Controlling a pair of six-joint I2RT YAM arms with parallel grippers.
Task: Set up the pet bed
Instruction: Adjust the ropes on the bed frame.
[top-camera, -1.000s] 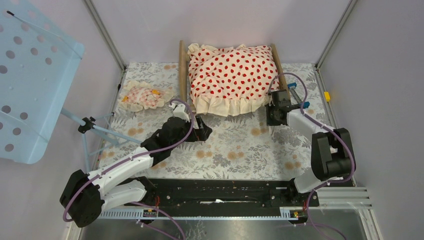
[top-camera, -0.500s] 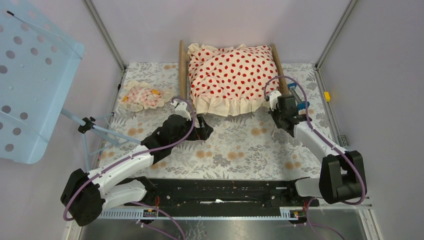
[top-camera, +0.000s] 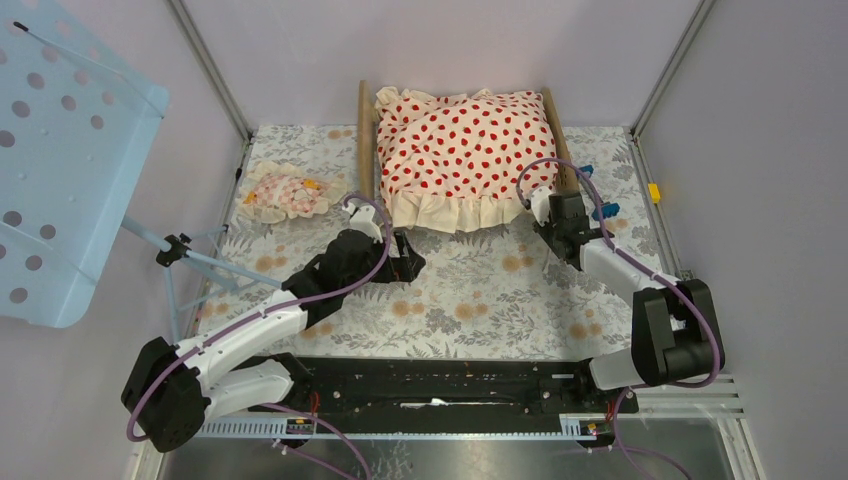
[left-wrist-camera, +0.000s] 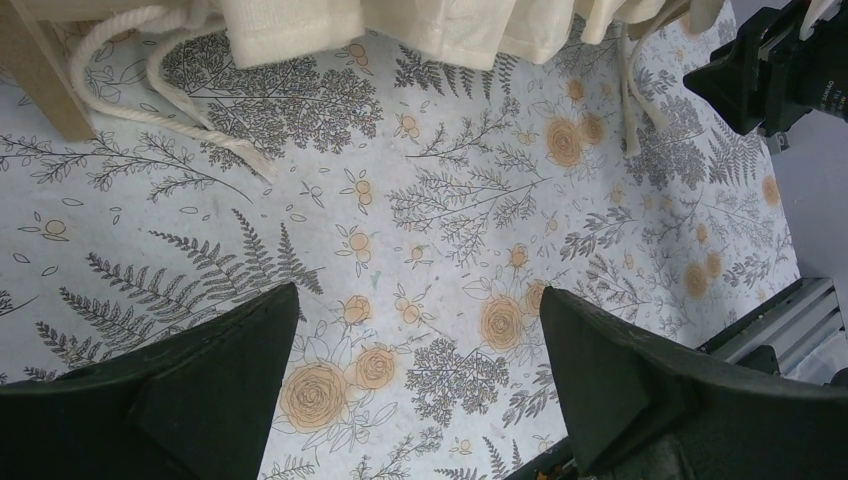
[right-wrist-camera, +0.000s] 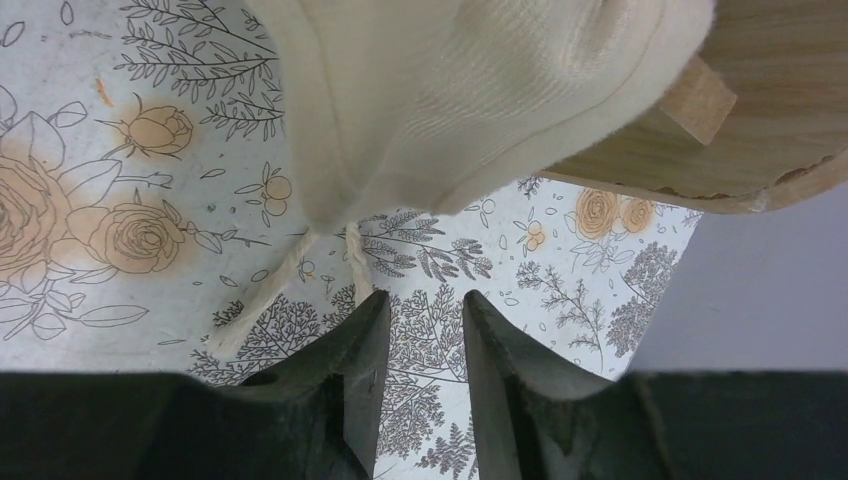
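Pet bed (top-camera: 366, 140) at far middle of floral tablecloth (left-wrist-camera: 450, 200), pale smooth wood rails, under cream ruffled blanket (top-camera: 465, 145) with red dots. Left gripper (left-wrist-camera: 418, 295) spread wide, empty. Right gripper (right-wrist-camera: 424, 297) fingers narrowly apart, nothing between, beside blanket hem and twisted cord (right-wrist-camera: 265, 290).

You have plain pale-grey walls (top-camera: 450, 50) on three sides, joined by slim metal posts (top-camera: 212, 75). The table wears a cloth (top-camera: 480, 300) printed with grey ferns and orange roses. A blue perforated panel (top-camera: 60, 150) tilts on a stand (top-camera: 200, 262) at your left.
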